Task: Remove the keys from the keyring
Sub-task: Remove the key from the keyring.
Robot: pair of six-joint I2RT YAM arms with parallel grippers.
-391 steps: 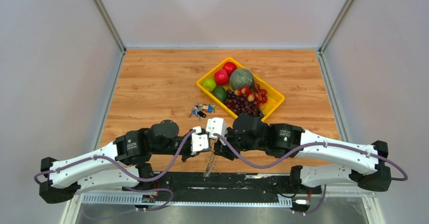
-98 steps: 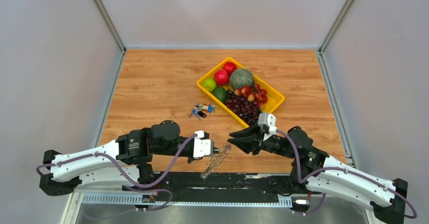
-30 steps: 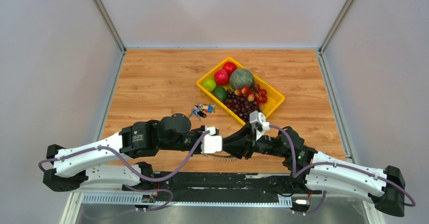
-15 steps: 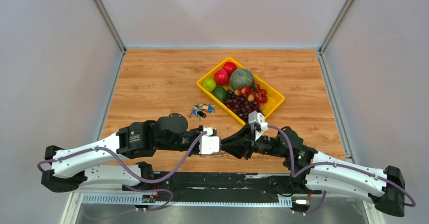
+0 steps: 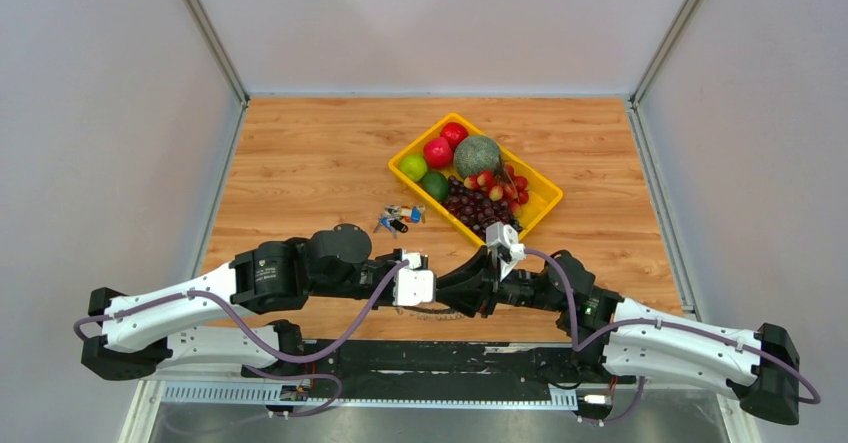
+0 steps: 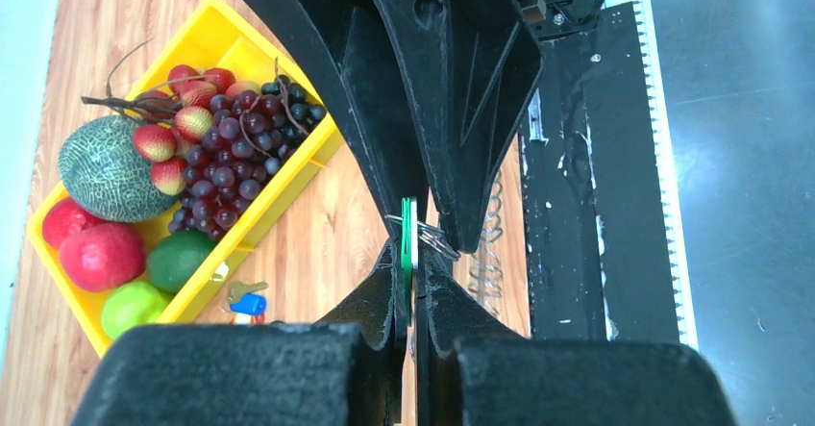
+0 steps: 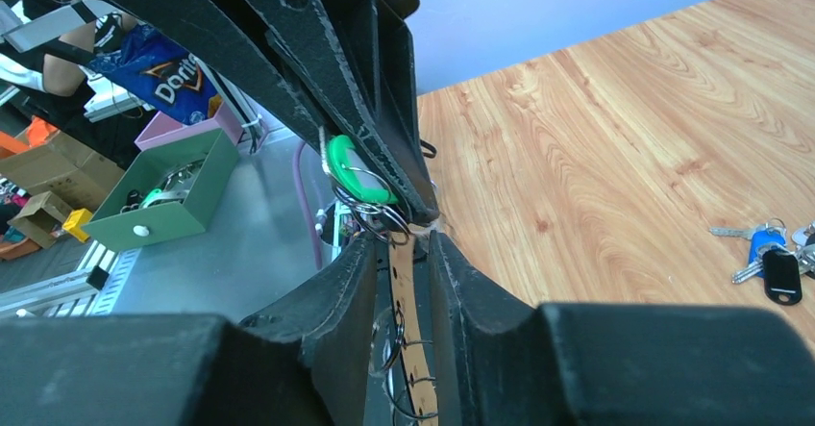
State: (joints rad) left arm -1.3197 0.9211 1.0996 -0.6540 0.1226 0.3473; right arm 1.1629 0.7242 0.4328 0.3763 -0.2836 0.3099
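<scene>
Warm brown wood grain across the table (image 5: pixel 300 163). Bright yellow tray (image 5: pixel 548 199), far and right of centre, with a grey-green netted melon (image 5: pixel 477 155), red fruits (image 5: pixel 437 152), limes (image 5: pixel 413 167) (one pale green, one darker) and dark purple grapes (image 5: pixel 475 211). Blue, red and black heads on the small key bunch (image 5: pixel 400 215). Silver keys (image 6: pixel 488 253); vivid green tag (image 6: pixel 407 238). White shells and purple cables (image 5: pixel 365 308) on both arms (image 5: pixel 690 341).

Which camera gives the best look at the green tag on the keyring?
The right wrist view: there the green tag faces the camera, partly covered by the left claw, with rings hanging below it. The left wrist view shows only its thin edge, pinched in the left claw. The top view does not show it.
</scene>
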